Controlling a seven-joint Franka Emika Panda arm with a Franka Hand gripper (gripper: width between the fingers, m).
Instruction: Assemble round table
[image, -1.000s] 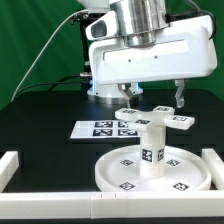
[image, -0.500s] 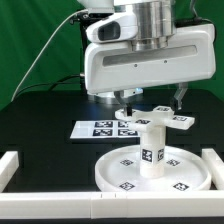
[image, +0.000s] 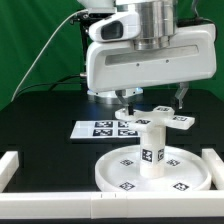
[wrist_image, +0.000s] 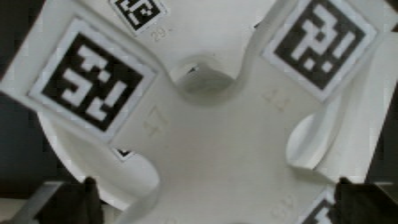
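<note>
Exterior view: round disc (image: 153, 171) sits flat on the black table (image: 40, 125), low and toward the exterior view's right, rim up, several square tags on its face. The short leg (image: 152, 148) stands upright in the disc's middle, one tag facing the camera. The cross-shaped base (image: 153, 119) sits on top of the leg, arms spread roughly level, tags on the arm ends.

The gripper (image: 150, 97) hangs directly above the cross base. Jaws are apart, short of full spread; one dark fingertip (image: 180, 98) shows above the arm on the exterior view's right, the other (image: 122, 97) above the arm on the exterior view's left. Neither finger visibly presses on the base; contact cannot be told from this angle. Nothing is clamped.

Wrist view: the cross base (wrist_image: 214, 110) fills the frame, with a plain centre and tagged arms on either side. Dark fingertips (wrist_image: 71, 197) sit at the frame's edge, on either side of the cross's lower part, with a gap to the plastic.

The marker board (image: 100, 129) lies flat on the table behind the disc, toward the exterior view's left, apart from it. White border rail (image: 20, 165) runs along the table's near edge and sides; the disc lies just inside it.
</note>
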